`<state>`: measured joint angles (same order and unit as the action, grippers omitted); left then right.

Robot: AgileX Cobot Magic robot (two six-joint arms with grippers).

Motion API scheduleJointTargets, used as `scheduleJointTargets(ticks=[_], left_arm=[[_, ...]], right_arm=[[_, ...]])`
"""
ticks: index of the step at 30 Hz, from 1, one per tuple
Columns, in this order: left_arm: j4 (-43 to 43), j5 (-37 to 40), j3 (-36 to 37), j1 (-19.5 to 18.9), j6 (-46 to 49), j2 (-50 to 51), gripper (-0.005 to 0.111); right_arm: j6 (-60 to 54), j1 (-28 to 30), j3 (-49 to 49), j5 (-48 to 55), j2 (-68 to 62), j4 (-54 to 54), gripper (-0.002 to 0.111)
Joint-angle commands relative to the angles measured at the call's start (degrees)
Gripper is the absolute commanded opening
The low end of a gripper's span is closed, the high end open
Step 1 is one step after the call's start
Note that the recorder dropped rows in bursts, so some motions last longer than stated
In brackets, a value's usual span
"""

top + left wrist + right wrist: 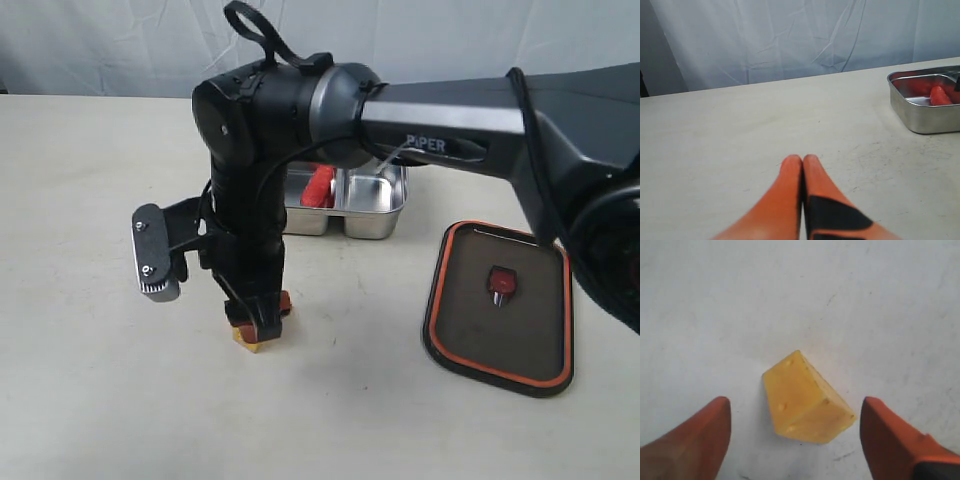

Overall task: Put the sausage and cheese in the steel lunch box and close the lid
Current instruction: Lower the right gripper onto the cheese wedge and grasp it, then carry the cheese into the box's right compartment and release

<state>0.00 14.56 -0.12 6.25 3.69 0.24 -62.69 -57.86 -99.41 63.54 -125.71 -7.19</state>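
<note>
Right fingers [687,440] stand apart on both sides of the cheese [802,400] on the counter [790,290]; they should centre, then close on its flat faces. Left fingers [790,195] are together.

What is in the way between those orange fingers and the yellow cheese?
Nothing visible does. The cheese lies on the table between the right arm's open fingers, with a gap on each side. The lunch box is uncovered; its lid lies apart on the table.
</note>
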Motion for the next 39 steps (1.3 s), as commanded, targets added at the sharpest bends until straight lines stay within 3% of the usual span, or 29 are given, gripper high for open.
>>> scheduleJointTargets(ticks=[1, 4, 7, 10, 25, 34, 39], left_arm=[[0.0, -0.85, 0.12, 0.27, -0.07, -0.24, 0.0], [0.0, -0.85, 0.12, 0.27, -0.07, -0.24, 0.0], [0.0, -0.85, 0.12, 0.27, -0.07, -0.24, 0.0], [0.0, -0.85, 0.12, 0.27, -0.07, -0.24, 0.0], [0.0, -0.85, 0.12, 0.27, -0.07, -0.24, 0.0], [0.0, -0.85, 0.12, 0.27, -0.07, -0.24, 0.0], [0.0, -0.85, 0.12, 0.27, -0.07, -0.24, 0.0]], right_arm=[[-0.64, 0.08, 0.25, 0.66, -2.25, 0.58, 0.069], [-0.64, 0.08, 0.25, 0.53, -3.86, 0.58, 0.066], [0.58, 0.08, 0.25, 1.07, -4.72, 0.69, 0.038], [2.78, 0.08, 0.25, 3.67, -4.74, -0.36, -0.001], [14.77, 2.08, 0.25, 5.46, 5.11, -0.76, -0.001], [25.32, 15.77, 0.25, -1.59, 9.13, -1.0, -0.001], [27.98, 22.54, 0.25, -10.46, 9.13, -1.38, -0.001]])
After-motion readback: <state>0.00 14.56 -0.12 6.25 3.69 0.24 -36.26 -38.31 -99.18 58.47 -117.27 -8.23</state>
